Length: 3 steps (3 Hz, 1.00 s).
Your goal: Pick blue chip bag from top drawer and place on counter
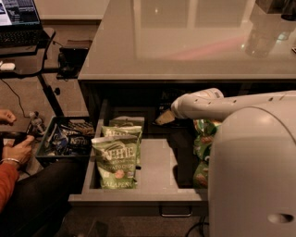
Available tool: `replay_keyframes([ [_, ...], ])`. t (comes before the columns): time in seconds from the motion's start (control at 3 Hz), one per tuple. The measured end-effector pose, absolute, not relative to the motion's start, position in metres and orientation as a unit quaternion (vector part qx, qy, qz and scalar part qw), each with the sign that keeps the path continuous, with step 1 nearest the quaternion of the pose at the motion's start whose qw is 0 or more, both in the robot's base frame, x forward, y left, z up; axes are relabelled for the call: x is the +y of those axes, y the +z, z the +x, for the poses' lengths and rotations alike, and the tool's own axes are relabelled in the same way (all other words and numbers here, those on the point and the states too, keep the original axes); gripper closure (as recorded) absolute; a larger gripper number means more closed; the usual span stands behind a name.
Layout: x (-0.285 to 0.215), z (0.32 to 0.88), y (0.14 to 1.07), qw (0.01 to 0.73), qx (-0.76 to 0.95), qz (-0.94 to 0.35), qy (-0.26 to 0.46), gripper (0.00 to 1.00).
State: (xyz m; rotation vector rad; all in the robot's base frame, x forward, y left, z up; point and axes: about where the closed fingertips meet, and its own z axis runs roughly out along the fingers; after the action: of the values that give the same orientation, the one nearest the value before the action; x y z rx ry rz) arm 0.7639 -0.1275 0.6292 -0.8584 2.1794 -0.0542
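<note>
The top drawer (157,172) stands pulled open under the glossy grey counter (185,41). The blue chip bag is not in view. Light green Kettle bags (115,159) lie in the drawer's left half. Green Dang bags (203,139) lie on the right, mostly hidden by my white arm (222,105). My gripper (164,118) reaches into the dark back of the drawer, just right of the rear Kettle bag, low over the drawer floor. Nothing shows in its grasp.
A grey crate (67,139) of dark snack bags sits on the floor to the left of the drawer. A person's hands (18,150) are beside it. A black desk with a laptop (18,14) stands at the far left. My arm's large white housing (252,171) fills the lower right.
</note>
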Motion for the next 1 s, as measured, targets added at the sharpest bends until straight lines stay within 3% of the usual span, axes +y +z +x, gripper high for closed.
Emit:
replay_keyframes([
  [1.0, -0.127, 0.769, 0.612, 0.371, 0.865, -0.336, -0.022, 0.0],
])
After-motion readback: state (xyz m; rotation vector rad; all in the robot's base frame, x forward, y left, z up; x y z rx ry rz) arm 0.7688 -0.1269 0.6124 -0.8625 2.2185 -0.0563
